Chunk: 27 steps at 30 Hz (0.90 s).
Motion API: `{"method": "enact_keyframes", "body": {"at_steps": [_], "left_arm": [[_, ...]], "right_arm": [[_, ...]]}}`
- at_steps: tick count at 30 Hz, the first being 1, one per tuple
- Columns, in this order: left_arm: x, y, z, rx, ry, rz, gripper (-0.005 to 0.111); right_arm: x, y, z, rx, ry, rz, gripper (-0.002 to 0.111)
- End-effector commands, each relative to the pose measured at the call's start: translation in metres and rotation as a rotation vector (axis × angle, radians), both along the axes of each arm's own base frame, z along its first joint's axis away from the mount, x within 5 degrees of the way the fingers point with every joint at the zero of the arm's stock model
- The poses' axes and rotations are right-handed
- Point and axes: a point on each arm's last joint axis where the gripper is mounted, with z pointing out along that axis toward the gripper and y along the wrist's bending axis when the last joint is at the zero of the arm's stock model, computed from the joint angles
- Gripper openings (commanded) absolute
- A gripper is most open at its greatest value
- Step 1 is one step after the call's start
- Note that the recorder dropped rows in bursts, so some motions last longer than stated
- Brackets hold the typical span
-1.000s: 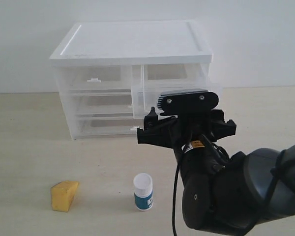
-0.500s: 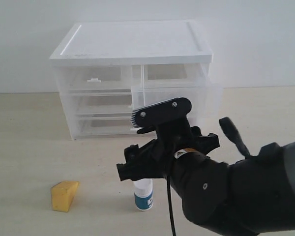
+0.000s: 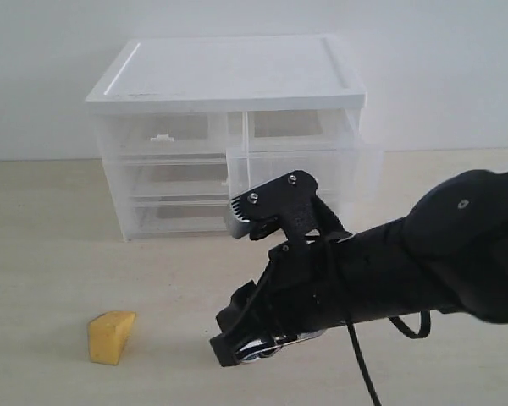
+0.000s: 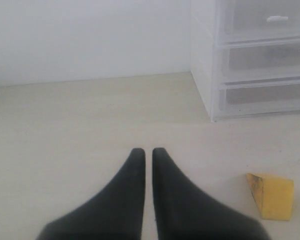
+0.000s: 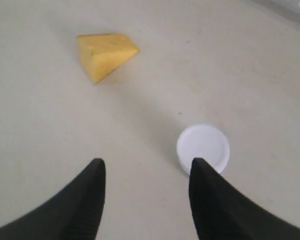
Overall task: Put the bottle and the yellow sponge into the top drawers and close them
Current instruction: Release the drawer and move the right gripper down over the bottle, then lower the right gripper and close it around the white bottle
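Observation:
The bottle [image 5: 203,146] stands upright on the table, and only its white cap shows, from above, in the right wrist view. My right gripper [image 5: 147,162] is open just above and beside it; one fingertip [image 5: 197,167] overlaps the cap's edge and nothing sits between the fingers. In the exterior view my right arm [image 3: 364,271] hides the bottle. The yellow sponge [image 3: 111,337] lies on the table to the left, also seen as the wedge [image 5: 106,55]. The top right drawer [image 3: 305,169] is pulled out; the top left drawer [image 3: 161,135] is shut. My left gripper [image 4: 147,150] is shut and empty, well away from the sponge [image 4: 272,195].
The white drawer cabinet [image 3: 229,76] stands at the back against a pale wall, with two full-width drawers [image 3: 173,179] below the top pair, both shut. The cabinet's side [image 4: 205,60] shows in the left wrist view. The table is pale wood.
My right arm has swung down and to the left from in front of the open drawer to just over the bottle, which it now hides in the exterior view. The sponge has not moved.

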Motion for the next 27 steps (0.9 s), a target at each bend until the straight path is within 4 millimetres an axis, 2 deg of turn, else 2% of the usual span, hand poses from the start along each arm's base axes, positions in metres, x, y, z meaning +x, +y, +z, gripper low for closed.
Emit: {"method": "enact_keyframes", "body": {"at_steps": [1,2,5,8,10,13,15,21,27], "left_arm": [[0.000,0.000,-0.001,-0.008,-0.003,0.001,0.004],[0.000,0.000,-0.001,-0.008,-0.003,0.001,0.004],[0.000,0.000,-0.001,-0.008,-0.003,0.001,0.004],[0.000,0.000,-0.001,-0.008,-0.001,0.001,0.004],[0.000,0.000,-0.001,-0.008,0.001,0.001,0.004],[0.000,0.000,-0.001,-0.008,0.001,0.001,0.004],[0.000,0.000,-0.001,-0.008,0.001,0.001,0.004],[0.000,0.000,-0.001,-0.008,0.001,0.001,0.004],[0.000,0.000,-0.001,-0.008,-0.002,0.001,0.004]], "right_arm": [[0.003,-0.007,0.016,-0.065,0.135,0.141,0.048],[0.006,-0.009,0.022,-0.124,0.148,0.142,0.047],[0.018,-0.027,0.040,-0.442,0.164,0.064,0.047],[0.025,-0.038,0.051,-0.551,0.183,-0.045,0.048],[0.028,-0.038,0.054,-0.524,0.189,-0.070,0.054],[0.028,-0.030,0.055,-0.447,0.181,-0.065,0.079],[0.028,-0.023,0.055,-0.403,0.160,-0.055,0.090],[0.030,0.004,0.034,-0.390,0.125,-0.007,0.086],[0.049,0.025,0.016,-0.395,0.134,-0.004,0.086]]}}
